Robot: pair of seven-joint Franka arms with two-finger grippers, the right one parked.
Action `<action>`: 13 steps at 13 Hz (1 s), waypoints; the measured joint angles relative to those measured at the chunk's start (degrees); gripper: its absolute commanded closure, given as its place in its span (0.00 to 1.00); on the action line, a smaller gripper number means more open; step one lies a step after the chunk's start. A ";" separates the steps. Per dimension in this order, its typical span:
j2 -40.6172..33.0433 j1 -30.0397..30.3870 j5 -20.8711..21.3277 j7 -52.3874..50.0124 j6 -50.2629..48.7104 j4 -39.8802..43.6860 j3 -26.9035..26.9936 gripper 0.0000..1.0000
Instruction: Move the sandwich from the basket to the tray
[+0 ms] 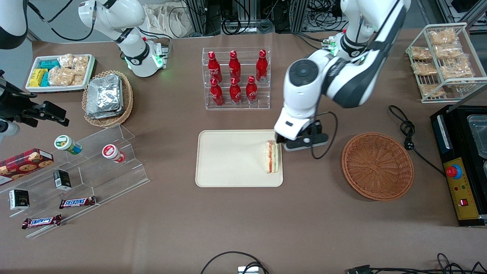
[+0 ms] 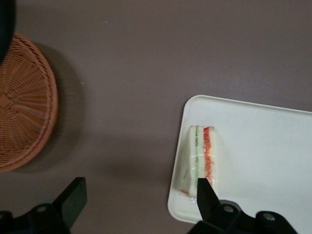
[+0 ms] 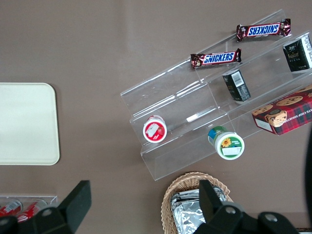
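Note:
The sandwich (image 1: 271, 156) (image 2: 201, 158), a pale wedge with red and green layers, lies on the cream tray (image 1: 232, 160) (image 2: 263, 151), by the tray's edge nearest the basket. The round reddish-brown basket (image 1: 377, 166) (image 2: 22, 105) sits on the table toward the working arm's end with nothing in it. My left gripper (image 1: 284, 141) (image 2: 139, 195) hovers open over the tray corner, just farther from the front camera than the sandwich. Nothing is between its fingers (image 2: 205, 194), and one fingertip stands over the sandwich's end.
A clear rack of red bottles (image 1: 236, 78) stands farther from the front camera than the tray. A black cable (image 1: 409, 133) and a black machine (image 1: 462, 163) lie past the basket at the working arm's end. A clear stepped stand (image 1: 95, 167) with snacks is toward the parked arm's end.

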 measured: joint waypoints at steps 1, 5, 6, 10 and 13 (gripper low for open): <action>-1.25 1.60 -1.09 2.92 -1.68 -0.02 0.04 0.00; -5.82 6.84 -6.72 17.56 -6.42 -0.09 2.63 0.00; -6.85 6.78 -7.83 21.13 -7.34 -0.11 5.04 0.00; -11.03 6.72 -11.57 38.63 -11.65 -0.14 15.84 0.00; -14.76 6.78 -13.52 50.19 -14.50 -0.38 22.91 0.00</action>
